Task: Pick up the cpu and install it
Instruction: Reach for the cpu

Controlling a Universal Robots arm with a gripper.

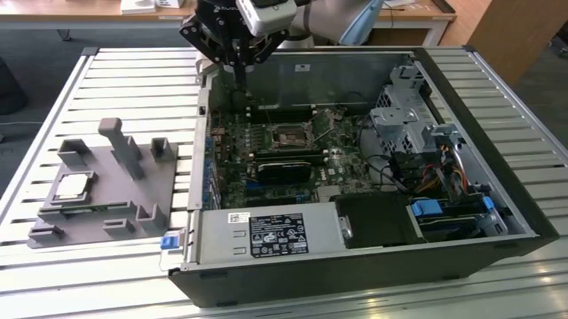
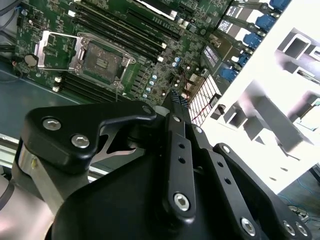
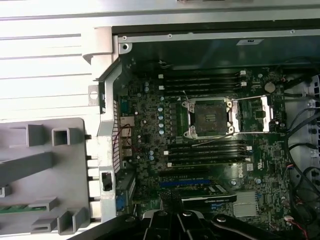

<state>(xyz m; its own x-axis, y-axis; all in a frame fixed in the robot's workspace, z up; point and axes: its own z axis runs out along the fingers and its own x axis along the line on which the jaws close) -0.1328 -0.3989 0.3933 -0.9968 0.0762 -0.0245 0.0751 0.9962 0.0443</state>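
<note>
The cpu (image 1: 73, 186), a small silvery square with a tan rim, lies flat on the grey tray (image 1: 116, 219) at the exterior view's left, outside the computer case. My gripper (image 1: 238, 82) hangs over the case's far left corner, well away from the cpu, fingers drawn together with nothing between them. In the second wrist view the gripper (image 2: 175, 98) points at the green motherboard (image 2: 150, 60). The motherboard socket (image 1: 291, 137) stands open and empty, its metal frame folded back, and it appears in both wrist views (image 2: 102, 62) (image 3: 210, 118).
The open black case (image 1: 497, 166) has raised walls around the board. Inside sit a power supply (image 1: 266, 234), a drive cage (image 1: 408, 126) and loose cables (image 1: 435, 176). A green memory stick (image 3: 15, 208) rests in the tray, whose upright posts (image 1: 120, 143) rise near the cpu. The slatted table (image 1: 53, 100) surrounds everything.
</note>
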